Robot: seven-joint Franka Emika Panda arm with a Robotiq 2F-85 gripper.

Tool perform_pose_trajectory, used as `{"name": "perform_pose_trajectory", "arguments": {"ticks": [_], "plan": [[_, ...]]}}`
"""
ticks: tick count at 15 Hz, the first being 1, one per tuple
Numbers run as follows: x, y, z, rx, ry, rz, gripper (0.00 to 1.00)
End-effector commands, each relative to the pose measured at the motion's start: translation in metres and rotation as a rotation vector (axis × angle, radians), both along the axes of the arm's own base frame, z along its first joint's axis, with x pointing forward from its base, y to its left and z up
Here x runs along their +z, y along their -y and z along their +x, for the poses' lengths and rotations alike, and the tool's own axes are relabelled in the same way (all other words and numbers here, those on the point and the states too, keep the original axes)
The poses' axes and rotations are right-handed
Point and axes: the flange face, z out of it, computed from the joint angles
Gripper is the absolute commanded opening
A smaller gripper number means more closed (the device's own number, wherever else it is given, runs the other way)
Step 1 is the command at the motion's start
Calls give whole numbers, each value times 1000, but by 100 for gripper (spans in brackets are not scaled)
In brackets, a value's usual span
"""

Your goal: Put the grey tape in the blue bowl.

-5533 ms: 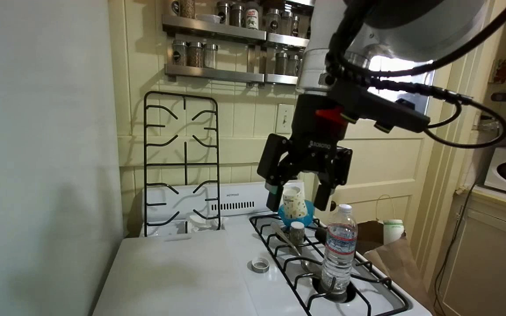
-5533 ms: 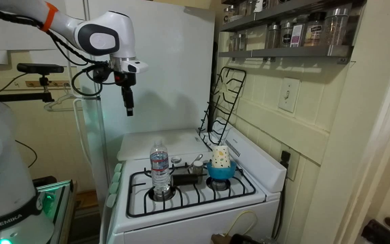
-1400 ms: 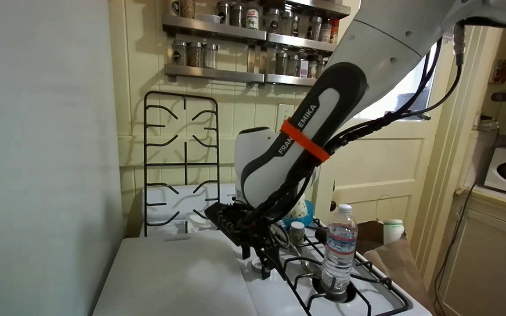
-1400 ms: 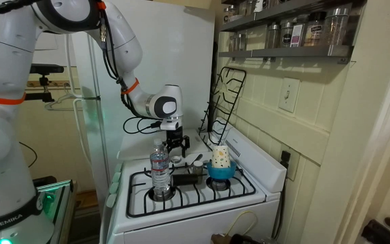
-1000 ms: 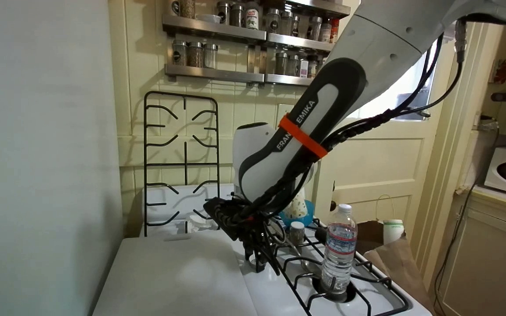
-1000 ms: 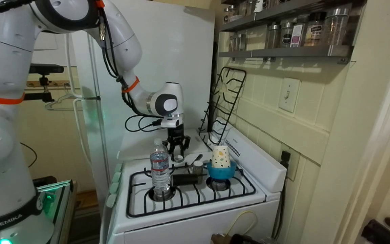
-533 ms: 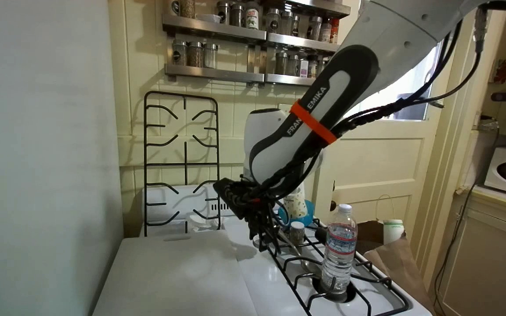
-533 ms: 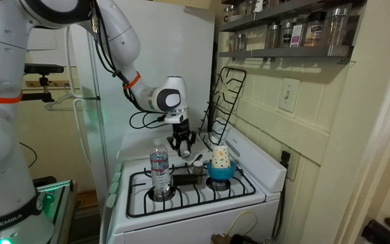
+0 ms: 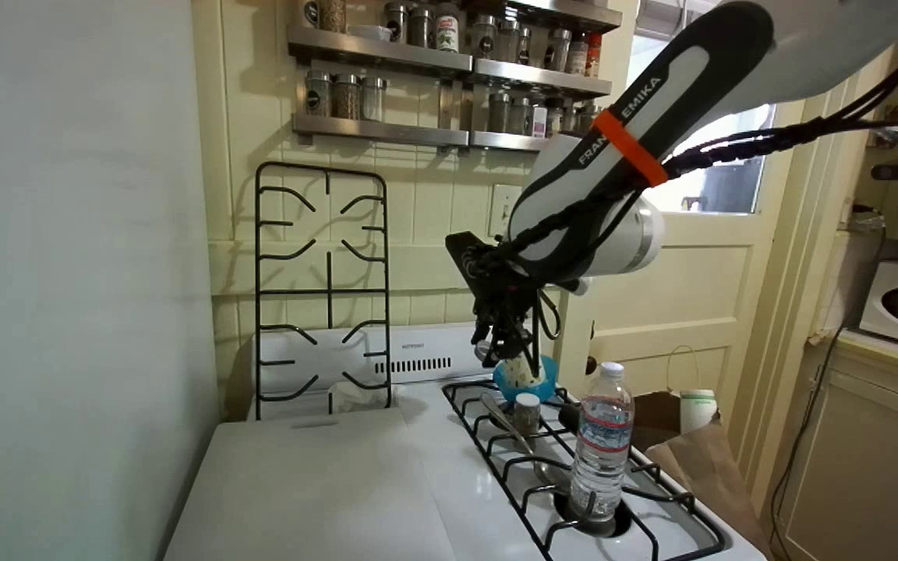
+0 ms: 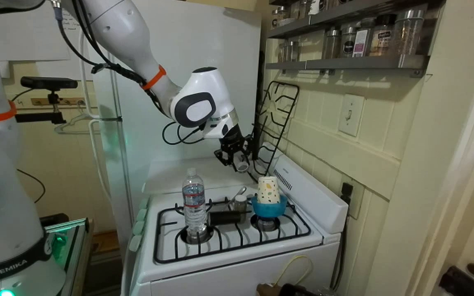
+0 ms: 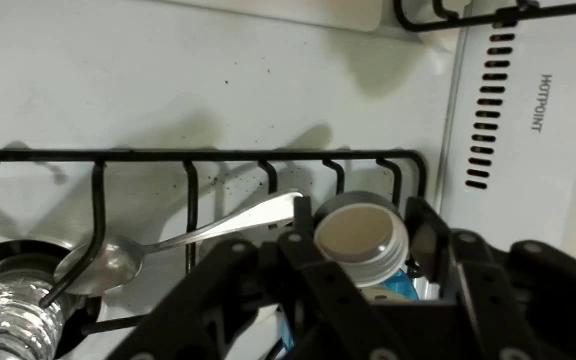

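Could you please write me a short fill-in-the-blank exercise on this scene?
Of the grey tape and the water bottle, the gripper holds the ____.
The cup sits in the ____ bowl.
The water bottle stands ____, not tipped over.
The stove's back panel reads ____.

Missing words: grey tape; blue; upright; HOTPOINT.

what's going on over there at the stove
A robot arm holds the grey tape in its end effector, up off the stove. The tape is not yet in the blue bowl, which sits on the black grate with a patterned cup standing in it.
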Motion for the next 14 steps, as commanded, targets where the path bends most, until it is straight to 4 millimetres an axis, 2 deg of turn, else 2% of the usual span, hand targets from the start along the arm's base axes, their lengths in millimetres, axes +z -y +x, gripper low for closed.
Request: {"name": "perform_pose_trajectory", "arguments": {"ticks": [1,3,5,14], "plan": [[0,19,-23,-39,71,71,24],[4,20,-27,-41,84,108,24],[10,31,-33,-68,85,161,24],[11,129,-87,-356,176,339,24]]}}
